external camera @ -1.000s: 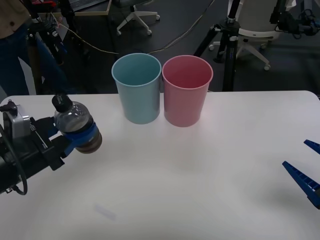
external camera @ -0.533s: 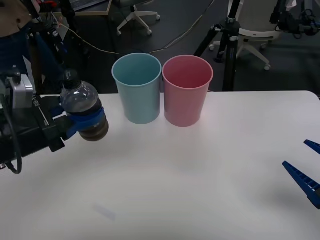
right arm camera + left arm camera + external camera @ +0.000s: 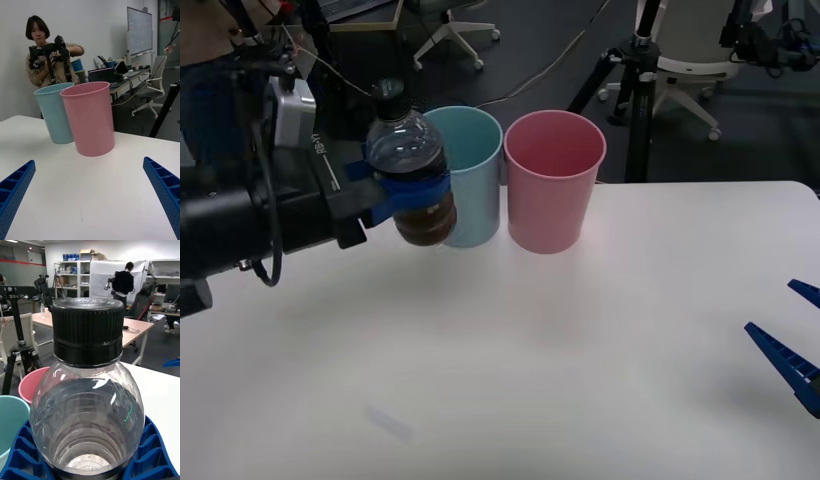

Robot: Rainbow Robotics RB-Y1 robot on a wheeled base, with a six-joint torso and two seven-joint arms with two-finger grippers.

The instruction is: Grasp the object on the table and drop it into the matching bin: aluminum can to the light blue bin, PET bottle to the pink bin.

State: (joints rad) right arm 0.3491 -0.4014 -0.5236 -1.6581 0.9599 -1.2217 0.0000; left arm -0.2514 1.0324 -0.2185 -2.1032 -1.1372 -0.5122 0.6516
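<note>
The left pincer (image 3: 412, 190) is clenched around the PET bottle (image 3: 410, 165), its blue fingers (image 3: 22, 450) wrapping the bottle's middle, and holds it upright in the air above the bench (image 3: 510, 370), black cap on top and dark lower body hanging below the fingers. The bottle sits just in front of the left part of the light blue bin (image 3: 470, 180). The pink bin (image 3: 554, 180) stands just right of the blue one. The right pincer (image 3: 792, 350) rests released at the bench's near right edge, well apart from both bins.
</note>
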